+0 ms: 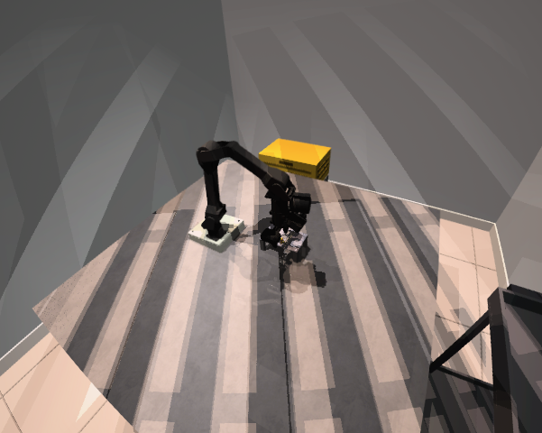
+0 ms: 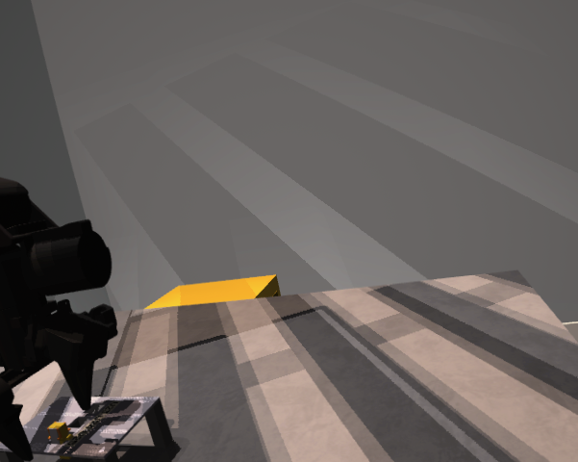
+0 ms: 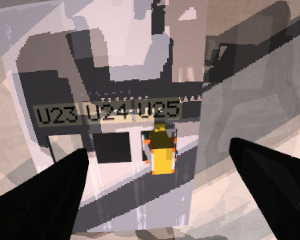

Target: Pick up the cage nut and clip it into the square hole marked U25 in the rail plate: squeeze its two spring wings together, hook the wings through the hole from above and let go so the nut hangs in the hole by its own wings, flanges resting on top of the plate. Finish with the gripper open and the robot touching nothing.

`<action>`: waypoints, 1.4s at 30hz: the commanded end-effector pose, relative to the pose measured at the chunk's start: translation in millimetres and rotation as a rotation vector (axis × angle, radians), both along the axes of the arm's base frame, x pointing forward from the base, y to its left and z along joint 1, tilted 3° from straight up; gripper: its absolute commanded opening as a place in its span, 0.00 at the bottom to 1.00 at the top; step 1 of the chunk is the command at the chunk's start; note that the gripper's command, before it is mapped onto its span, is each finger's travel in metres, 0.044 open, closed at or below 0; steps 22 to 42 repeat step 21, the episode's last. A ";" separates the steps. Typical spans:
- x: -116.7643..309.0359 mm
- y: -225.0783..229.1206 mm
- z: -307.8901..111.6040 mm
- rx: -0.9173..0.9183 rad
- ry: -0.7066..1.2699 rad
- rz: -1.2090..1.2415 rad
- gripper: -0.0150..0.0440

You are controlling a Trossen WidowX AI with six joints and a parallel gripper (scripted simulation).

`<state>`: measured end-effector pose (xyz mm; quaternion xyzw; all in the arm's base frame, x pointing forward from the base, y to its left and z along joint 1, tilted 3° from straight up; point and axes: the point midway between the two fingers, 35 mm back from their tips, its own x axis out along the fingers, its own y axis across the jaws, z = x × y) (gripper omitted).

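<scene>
Striped tabletop [image 1: 196,298] [image 2: 428,377] bears the rail plate [image 1: 300,237] [image 2: 135,408] [image 3: 115,200] beneath the hand [image 1: 280,234] [image 2: 58,429] [image 3: 159,147]; fingers released, spread wide, presumably to free the wings; cage nut [image 2: 59,431] [image 3: 163,159] between them, at U25, its seating uncertain.

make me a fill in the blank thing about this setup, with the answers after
The cage nut is at the hole marked ____. The end effector is ____, with one finger on each side of the nut. The middle label on the rail plate reads ____. The large crate beyond the arm is coloured ____.

Missing words: U25; open; U24; yellow
</scene>
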<state>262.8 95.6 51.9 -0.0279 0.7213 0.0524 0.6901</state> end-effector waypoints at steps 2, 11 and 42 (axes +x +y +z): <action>1.0 -0.1 11.0 0.000 -0.004 -0.001 1.00; 0.8 -1.5 50.0 -0.001 -0.018 -0.004 1.00; 0.8 -1.5 50.0 -0.001 -0.018 -0.004 1.00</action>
